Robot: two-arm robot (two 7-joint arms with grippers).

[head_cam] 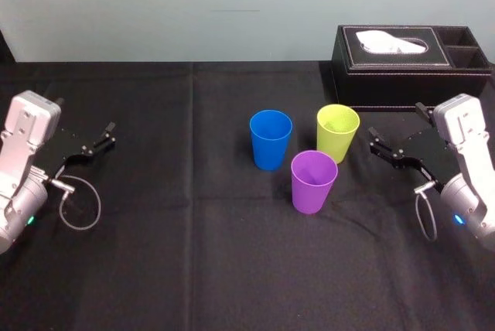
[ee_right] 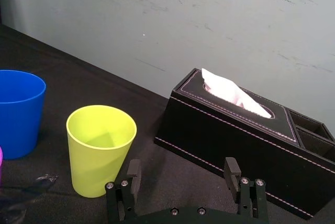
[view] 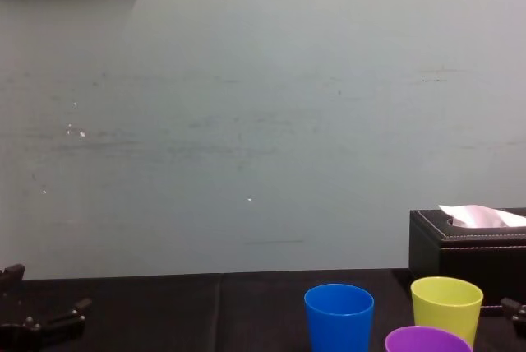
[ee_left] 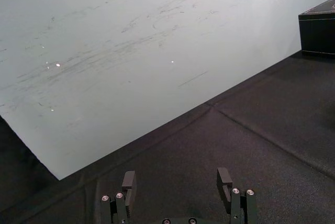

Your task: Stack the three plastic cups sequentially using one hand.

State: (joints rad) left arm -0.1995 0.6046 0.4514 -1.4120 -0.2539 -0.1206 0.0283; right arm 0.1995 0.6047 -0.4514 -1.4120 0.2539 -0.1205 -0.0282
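Head view finds the three plastic cups upright and separate on the black worktop, none nested, so the stacking has not begun and the step in hand is the first approach. The yellow-green cup stands just in front of the tissue box, at its left end. The blue cup is farther left of the box, and the purple cup sits farther out from the box, toward the robot. The right claw hovers in front of the box with its jaws spread wide and empty, the yellow-green cup close ahead. The left claw, equally wide and empty, waits well apart from the box at the worktop's left side. The next move probably calls for the right claw to close on one cup's wall and lift it clear of its neighbours.
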